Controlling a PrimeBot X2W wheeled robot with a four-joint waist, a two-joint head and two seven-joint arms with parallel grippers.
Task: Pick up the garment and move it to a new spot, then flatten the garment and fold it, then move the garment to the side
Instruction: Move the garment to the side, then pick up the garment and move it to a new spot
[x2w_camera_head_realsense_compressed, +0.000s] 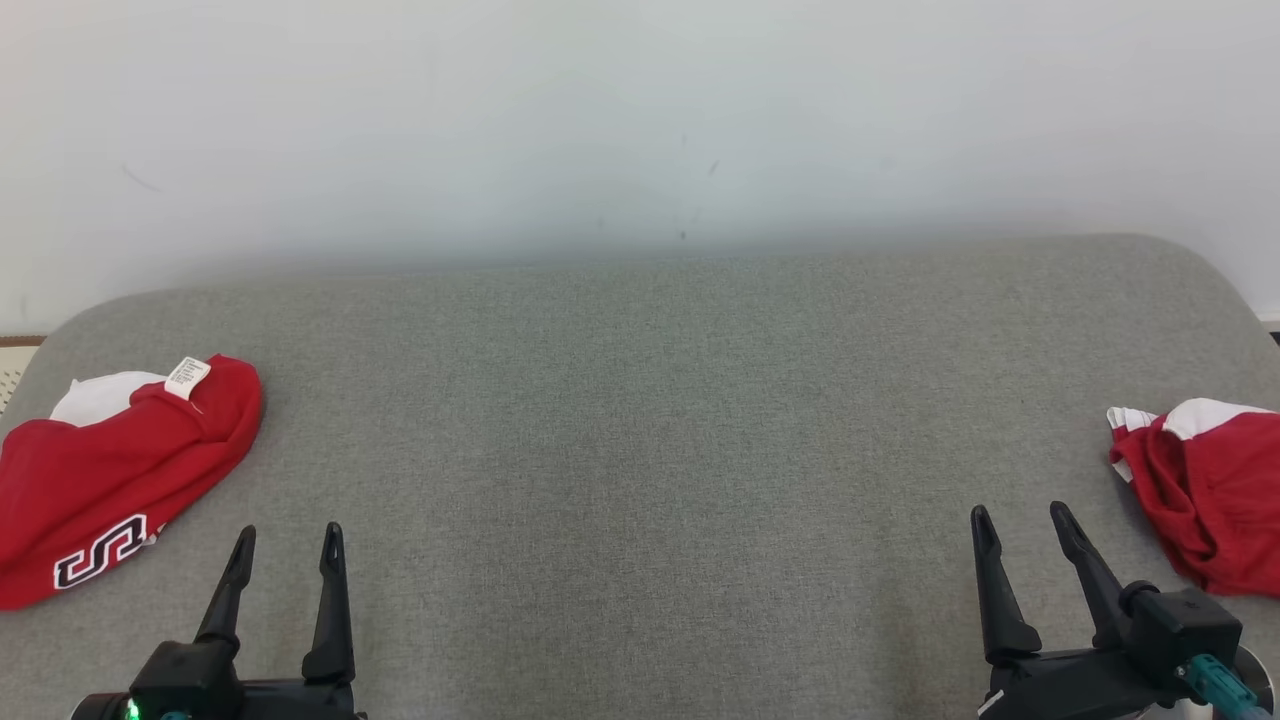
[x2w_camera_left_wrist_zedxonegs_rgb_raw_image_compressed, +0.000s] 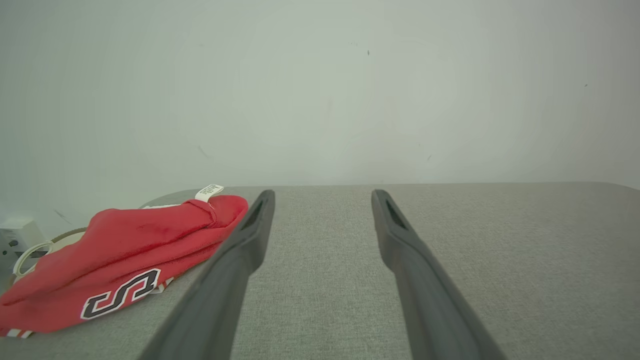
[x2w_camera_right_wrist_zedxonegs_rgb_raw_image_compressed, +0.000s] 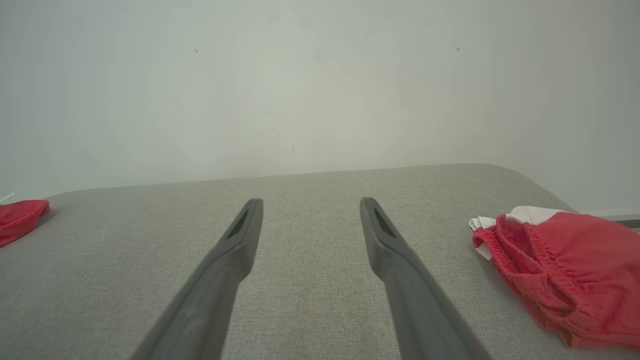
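You have the left gripper and right gripper both wide open, holding nothing, above the grey table; the folded garment lies left, the crumpled garment right.

Red garment, grey surface

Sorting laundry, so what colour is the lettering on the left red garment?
Black and white lettering on the garment; clearest in the left wrist view.

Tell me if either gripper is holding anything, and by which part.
Nothing is held. The left gripper and right gripper are open, apart from the lettered red garment and the crumpled red garment.
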